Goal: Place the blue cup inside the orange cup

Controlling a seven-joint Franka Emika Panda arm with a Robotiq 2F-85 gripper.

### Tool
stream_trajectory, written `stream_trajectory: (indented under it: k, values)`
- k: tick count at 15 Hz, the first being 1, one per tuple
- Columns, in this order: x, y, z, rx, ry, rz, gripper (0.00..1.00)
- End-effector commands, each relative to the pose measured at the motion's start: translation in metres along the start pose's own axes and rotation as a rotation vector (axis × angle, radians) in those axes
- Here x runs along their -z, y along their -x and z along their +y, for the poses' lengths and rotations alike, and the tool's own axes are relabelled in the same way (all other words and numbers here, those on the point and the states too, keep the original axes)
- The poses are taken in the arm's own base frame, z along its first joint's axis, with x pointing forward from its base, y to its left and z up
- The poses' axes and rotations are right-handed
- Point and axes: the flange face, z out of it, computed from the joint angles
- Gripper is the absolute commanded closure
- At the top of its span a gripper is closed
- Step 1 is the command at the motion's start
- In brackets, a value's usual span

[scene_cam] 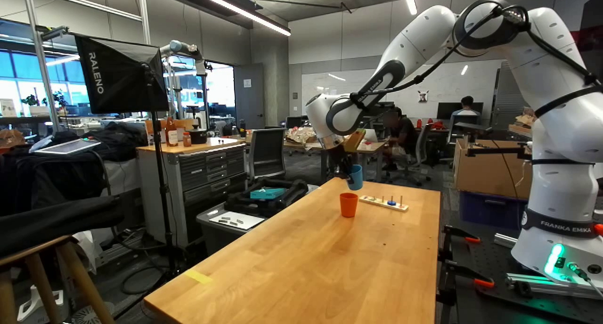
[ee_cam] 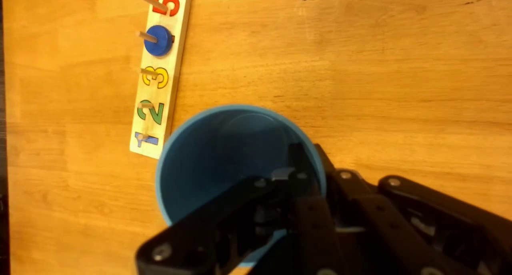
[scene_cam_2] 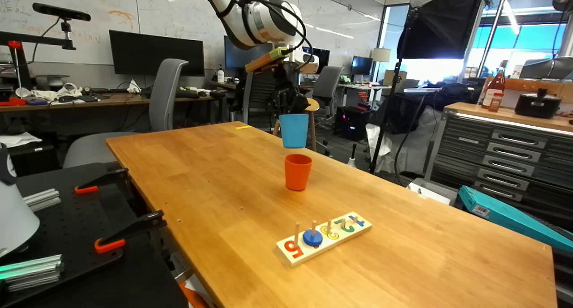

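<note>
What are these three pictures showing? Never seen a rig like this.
The machine is a single white robot arm ending in a black gripper. Two pictures come from cameras outside the robot, looking across the wooden table. The third comes from a camera on the arm's wrist, looking down past the gripper.

The gripper has the blue cup by its wall, up in the air. Roughly below it, the orange cup stands upright on the table; the wrist picture doesn't show that one. Also on the table lies a pegged number board with a blue disc on it. The job is to put the blue cup inside the orange one, which hasn't happened yet.
</note>
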Motion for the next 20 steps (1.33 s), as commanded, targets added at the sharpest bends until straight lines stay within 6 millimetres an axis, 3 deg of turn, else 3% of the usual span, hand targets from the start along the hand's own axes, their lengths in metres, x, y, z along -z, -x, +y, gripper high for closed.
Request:
stream_trajectory:
  k: [1, 11, 12, 13, 17, 20]
  values:
    - [-0.002, -0.01, -0.004, -0.018, 0.009, 0.022, 0.98]
    - [-0.01, -0.021, -0.01, -0.026, -0.002, 0.043, 0.96]
    - [-0.011, -0.022, -0.011, -0.025, -0.005, 0.042, 0.69]
    - [-0.011, -0.022, -0.012, -0.025, -0.007, 0.042, 0.68]
    - [-0.012, -0.021, -0.016, -0.013, -0.006, 0.039, 0.39]
    - [0.0, -0.008, -0.029, 0.042, -0.028, 0.037, 0.17]
